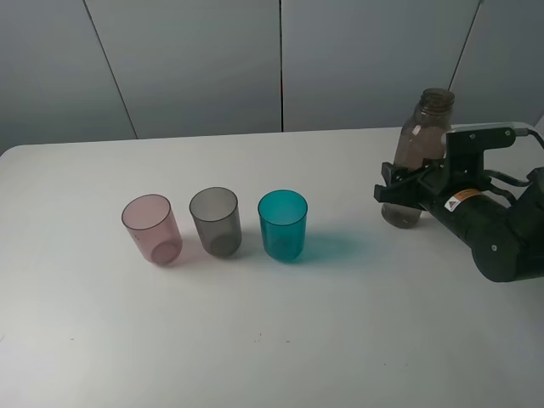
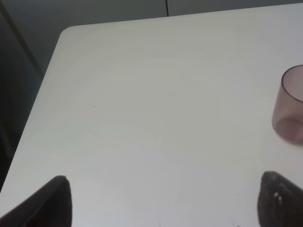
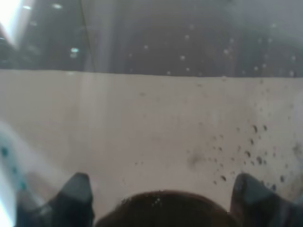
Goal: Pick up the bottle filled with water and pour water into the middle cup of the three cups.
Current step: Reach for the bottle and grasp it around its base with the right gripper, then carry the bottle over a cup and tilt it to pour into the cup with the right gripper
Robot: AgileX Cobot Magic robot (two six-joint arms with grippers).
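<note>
Early stage: grasp made, pour not started. Right gripper [image 1: 406,189] is pinching the bottle [image 1: 422,140] around its lower body, one finger on each side. The right wrist view is filled by the bottle's wet wall with a fingertip at either edge. The bottle is at the right side of the table [image 1: 255,348], well apart from the cups, roughly upright with a slight lean, neck open. Can't tell whether its base is off the table.

The three cups stand in a row left of centre: pink cup [image 1: 151,229], the middle cup [image 1: 214,221] (the smoky grey one), teal cup [image 1: 282,224]. No water is visible in any of them.

Left gripper [image 2: 165,202] is spread wide over bare table near the pink cup, holding nothing.

Left to do, as I judge it: lift, carry across past the teal cup, tip the neck over the middle cup, pour.
</note>
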